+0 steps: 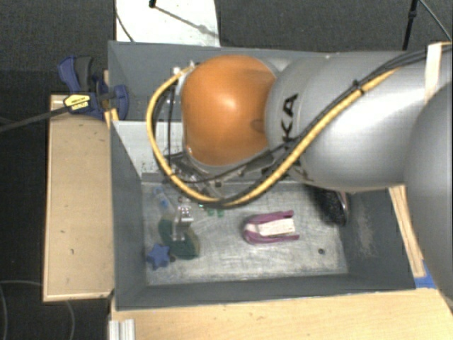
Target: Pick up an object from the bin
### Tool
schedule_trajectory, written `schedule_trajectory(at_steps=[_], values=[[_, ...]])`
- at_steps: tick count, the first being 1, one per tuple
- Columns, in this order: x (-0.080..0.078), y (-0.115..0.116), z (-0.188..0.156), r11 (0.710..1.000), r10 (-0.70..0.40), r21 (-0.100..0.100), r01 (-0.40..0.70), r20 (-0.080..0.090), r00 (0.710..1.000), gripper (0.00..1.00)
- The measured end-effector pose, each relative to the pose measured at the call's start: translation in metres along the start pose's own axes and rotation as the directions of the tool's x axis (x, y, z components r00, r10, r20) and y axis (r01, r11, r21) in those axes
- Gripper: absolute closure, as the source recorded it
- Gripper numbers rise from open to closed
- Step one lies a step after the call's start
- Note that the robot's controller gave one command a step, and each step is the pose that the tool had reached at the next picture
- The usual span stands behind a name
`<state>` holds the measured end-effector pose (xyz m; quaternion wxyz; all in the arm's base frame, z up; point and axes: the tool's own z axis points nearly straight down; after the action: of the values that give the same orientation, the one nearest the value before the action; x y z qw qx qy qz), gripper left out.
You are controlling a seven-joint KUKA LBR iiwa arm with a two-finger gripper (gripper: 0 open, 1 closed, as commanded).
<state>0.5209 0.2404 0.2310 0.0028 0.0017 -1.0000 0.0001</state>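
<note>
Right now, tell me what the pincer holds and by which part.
Cannot be told. The pincer hangs over a dark green lump at the left end of the bin.

Bin (134,190) — plain grey metal. Arm (354,119): silver-grey, with black lettering, a glossy orange cover (223,108) and a yellow cable (159,119). Contents — purple-and-white piece (269,229), dark green piece (180,243), blue piece (158,256), black piece (331,205).

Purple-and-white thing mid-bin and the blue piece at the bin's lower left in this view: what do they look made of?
The purple-and-white thing is probably moulded plastic: smooth, slightly shiny, a curved purple rim round a white inset. The blue piece looks matt, plastic or rubber; its lumpy outline leaves that open.
</note>
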Motion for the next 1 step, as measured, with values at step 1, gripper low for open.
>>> schedule_trajectory(at_steps=[1], values=[[0.0356,-0.0211,0.073,0.881,0.473,0.001,-0.473,0.002,0.881,0.0]])
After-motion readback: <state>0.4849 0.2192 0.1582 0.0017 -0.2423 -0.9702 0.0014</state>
